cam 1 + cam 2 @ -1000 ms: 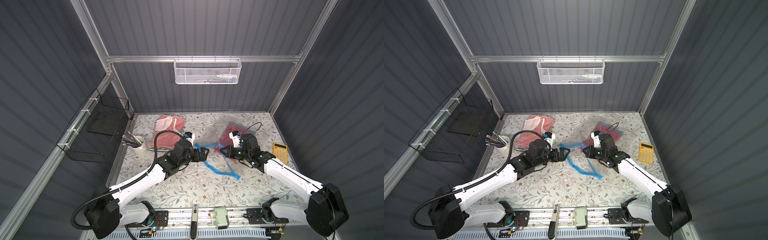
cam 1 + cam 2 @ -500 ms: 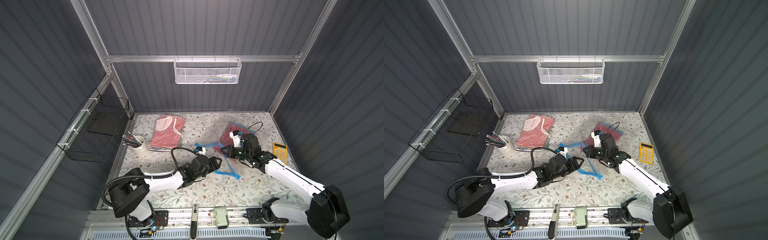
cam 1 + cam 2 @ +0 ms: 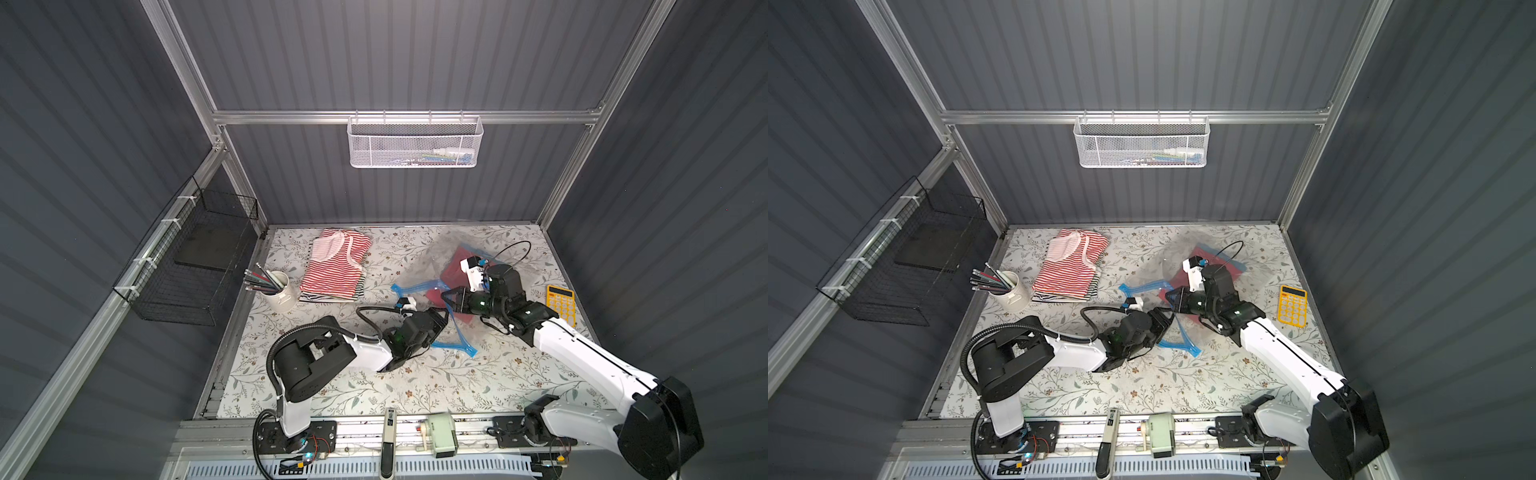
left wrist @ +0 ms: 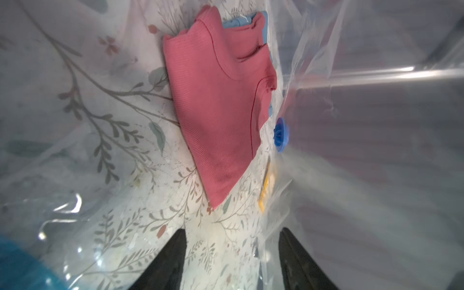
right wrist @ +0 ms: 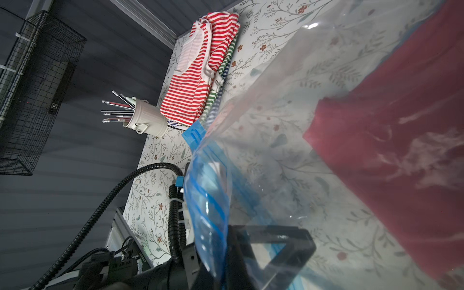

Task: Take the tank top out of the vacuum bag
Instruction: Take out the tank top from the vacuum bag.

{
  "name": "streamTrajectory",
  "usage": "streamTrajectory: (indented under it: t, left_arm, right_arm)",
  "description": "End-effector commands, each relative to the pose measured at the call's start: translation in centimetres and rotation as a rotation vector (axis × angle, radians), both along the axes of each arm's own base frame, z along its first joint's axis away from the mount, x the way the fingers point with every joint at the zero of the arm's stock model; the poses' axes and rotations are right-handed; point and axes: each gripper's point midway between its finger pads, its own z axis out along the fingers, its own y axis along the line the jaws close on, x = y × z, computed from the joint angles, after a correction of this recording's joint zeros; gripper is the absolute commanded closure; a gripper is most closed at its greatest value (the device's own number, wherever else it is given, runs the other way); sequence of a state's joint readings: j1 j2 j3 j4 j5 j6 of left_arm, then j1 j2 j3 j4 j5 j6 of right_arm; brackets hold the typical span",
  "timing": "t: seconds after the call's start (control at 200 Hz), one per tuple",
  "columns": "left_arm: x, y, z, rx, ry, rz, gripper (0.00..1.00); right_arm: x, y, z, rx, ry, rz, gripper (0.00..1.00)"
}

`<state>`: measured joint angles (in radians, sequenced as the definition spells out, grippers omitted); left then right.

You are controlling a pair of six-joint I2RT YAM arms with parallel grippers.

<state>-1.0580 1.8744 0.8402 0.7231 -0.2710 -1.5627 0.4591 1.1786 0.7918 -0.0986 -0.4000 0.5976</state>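
Top views show the left gripper [image 3: 443, 318] has swung down into the mouth of the bag [image 3: 417, 286], which the right gripper [image 3: 447, 297] pinches open by its blue strip, so the reach for the tank top [image 4: 216, 108] can begin. The left wrist view alone shows its fingers [image 4: 172, 261] spread with nothing between them, the folded top lying farther inside, not yet touched.

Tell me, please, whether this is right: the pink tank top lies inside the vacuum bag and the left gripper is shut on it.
Not quite: the left gripper is not shut on the tank top. The left wrist view shows its jaws apart, short of the cloth. The tank top does lie inside the vacuum bag.
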Motion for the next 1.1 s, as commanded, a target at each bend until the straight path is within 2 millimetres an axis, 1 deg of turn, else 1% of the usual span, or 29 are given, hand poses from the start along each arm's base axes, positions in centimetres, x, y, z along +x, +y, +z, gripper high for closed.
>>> streamTrajectory:
  t: [0.0, 0.05, 0.13, 0.21, 0.31, 0.47, 0.585, 0.825, 0.98, 1.025, 1.095]
  left_arm:
    - [1.0, 0.1, -1.4, -0.033, 0.06, 0.095, 0.4]
    - [1.3, 0.0, -2.1, -0.03, 0.075, 0.109, 0.4]
    - [2.3, -0.2, -2.4, -0.046, 0.066, 0.12, 0.41]
    - [3.5, -1.1, -2.4, -0.071, 0.056, 0.093, 0.44]
    - [4.2, -1.6, -3.2, -0.069, 0.084, 0.098, 0.45]
    - [4.4, -1.7, -4.8, -0.027, 0.134, 0.12, 0.44]
    - [4.9, -1.6, -4.8, -0.022, 0.129, 0.142, 0.43]
    - [5.1, -2.0, -6.0, 0.005, 0.155, 0.138, 0.43]
    - [5.8, -2.0, -6.9, 0.016, 0.155, 0.147, 0.43]
    - [6.1, -2.1, -7.2, 0.016, 0.155, 0.146, 0.43]
    - [6.4, -2.4, -7.2, 0.006, 0.147, 0.135, 0.49]
  right_arm:
    - [-0.7, 0.7, 0.6, 0.044, -0.009, 0.035, 1.0]
    - [-0.7, 0.8, 0.7, 0.058, -0.016, 0.034, 1.0]
    - [-0.7, 0.8, 0.7, 0.06, -0.014, 0.036, 1.0]
    - [-0.8, 0.8, 0.4, 0.052, -0.011, 0.04, 1.0]
    - [-1.0, 0.7, 0.3, 0.053, -0.011, 0.04, 1.0]
    - [-1.1, 0.6, 0.1, 0.054, -0.012, 0.039, 1.0]
    - [-1.2, 0.6, 0.0, 0.053, -0.009, 0.039, 1.0]
    - [-1.2, 0.7, -0.3, 0.055, -0.005, 0.043, 1.0]
    - [-1.1, 0.9, -0.2, 0.061, -0.002, 0.049, 1.0]
    - [-1.0, 0.9, -0.2, 0.062, -0.003, 0.049, 1.0]
    - [-0.9, 0.9, -0.2, 0.059, -0.002, 0.048, 1.0]
